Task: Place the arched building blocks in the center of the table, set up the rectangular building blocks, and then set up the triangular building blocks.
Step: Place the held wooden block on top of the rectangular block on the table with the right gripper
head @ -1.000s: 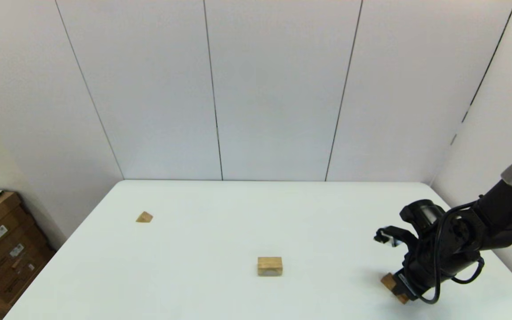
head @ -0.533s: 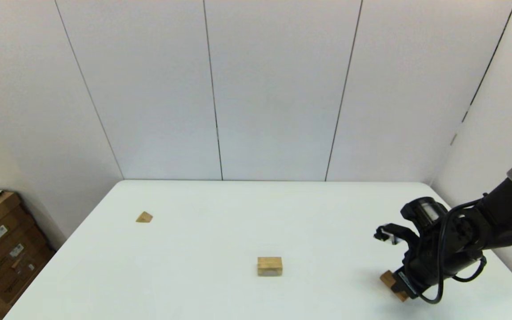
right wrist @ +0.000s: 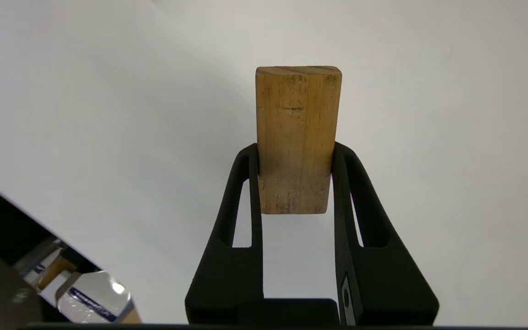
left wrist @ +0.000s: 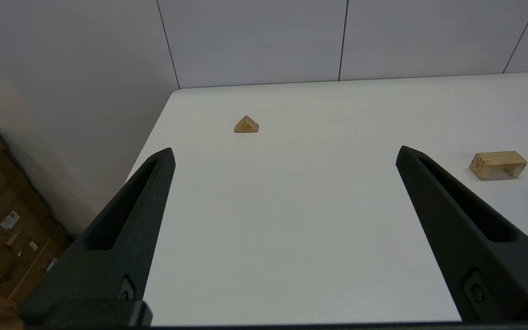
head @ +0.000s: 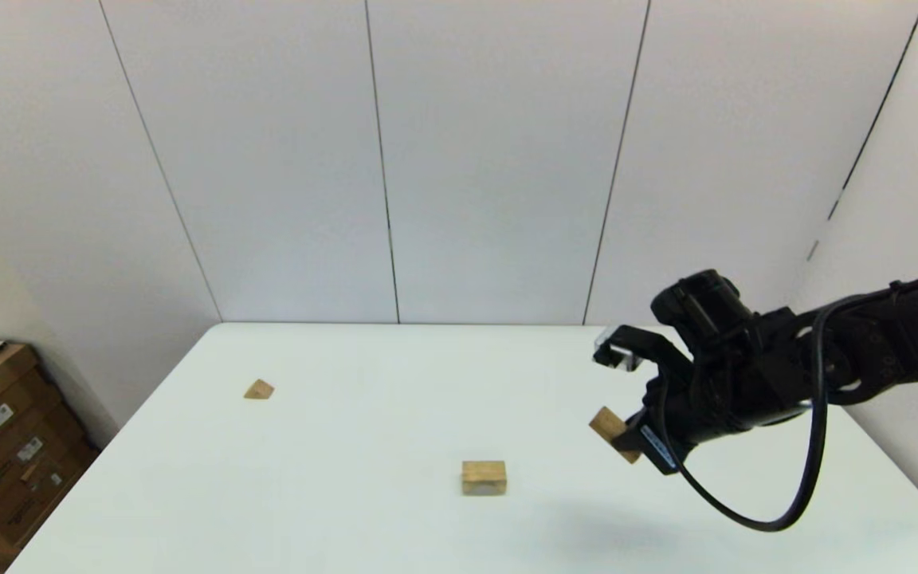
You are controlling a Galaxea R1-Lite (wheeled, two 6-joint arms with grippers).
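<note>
right end effector (head: 626, 438): clamped on the rectangular block (right wrist: 297, 137), held above the desk (head: 363, 430)
block: partly hidden behind fingers in head view
left end effector (left wrist: 284, 156): fingers spread wide, holding nothing

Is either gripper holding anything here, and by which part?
The right gripper holds the rectangular block by its long sides near one end, above the table. The left gripper is open, holding nothing.

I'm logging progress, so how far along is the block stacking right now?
Done: the arched block sits near the middle of the table. In hand: the right tool is shut on the rectangular block, held clear above the table, right of the arch. Left: setting that bar up, then the triangular block, untouched at far left. The left tool is open and holds nothing.
</note>
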